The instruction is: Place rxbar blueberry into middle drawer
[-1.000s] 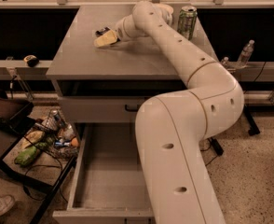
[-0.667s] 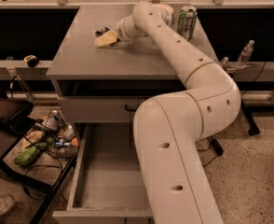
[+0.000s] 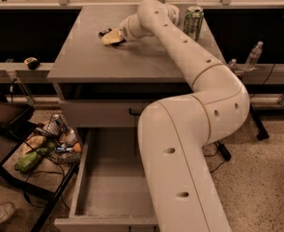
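The rxbar blueberry (image 3: pixel 105 32) shows as a small dark piece on the grey cabinet top (image 3: pixel 89 62), at its left, toward the back. My gripper (image 3: pixel 111 37) is down on the cabinet top right beside the bar and covers most of it. The arm reaches from the lower right up across the cabinet. The middle drawer (image 3: pixel 108 182) is pulled out wide below, with a bare grey floor; the arm hides its right side.
A green soda can (image 3: pixel 193 22) stands at the cabinet's far right corner. A shallower drawer front with a black handle (image 3: pixel 132 112) is shut above the open drawer. A wire basket of items (image 3: pixel 52 141) sits at the left, and a water bottle (image 3: pixel 254 55) at the right.
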Controlling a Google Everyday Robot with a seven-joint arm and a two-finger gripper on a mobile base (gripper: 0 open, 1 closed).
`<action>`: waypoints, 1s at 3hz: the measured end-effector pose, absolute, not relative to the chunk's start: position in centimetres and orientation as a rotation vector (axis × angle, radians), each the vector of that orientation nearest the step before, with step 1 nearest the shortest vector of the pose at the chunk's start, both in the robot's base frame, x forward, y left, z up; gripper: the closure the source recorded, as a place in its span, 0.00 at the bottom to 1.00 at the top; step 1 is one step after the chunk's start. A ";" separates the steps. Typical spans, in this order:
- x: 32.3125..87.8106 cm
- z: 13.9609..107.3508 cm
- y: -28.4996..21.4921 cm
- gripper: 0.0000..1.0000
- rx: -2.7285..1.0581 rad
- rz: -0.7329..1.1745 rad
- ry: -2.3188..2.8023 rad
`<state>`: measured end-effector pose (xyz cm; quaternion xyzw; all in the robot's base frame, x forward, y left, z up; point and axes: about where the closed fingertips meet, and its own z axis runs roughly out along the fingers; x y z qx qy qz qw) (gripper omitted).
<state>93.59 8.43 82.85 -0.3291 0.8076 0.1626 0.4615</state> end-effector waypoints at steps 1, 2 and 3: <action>93.6 82.8 8.4 0.96 -0.810 0.400 1.987; 93.6 82.8 8.4 1.00 -0.810 0.400 1.987; 93.6 82.9 8.4 1.00 -0.810 0.400 1.987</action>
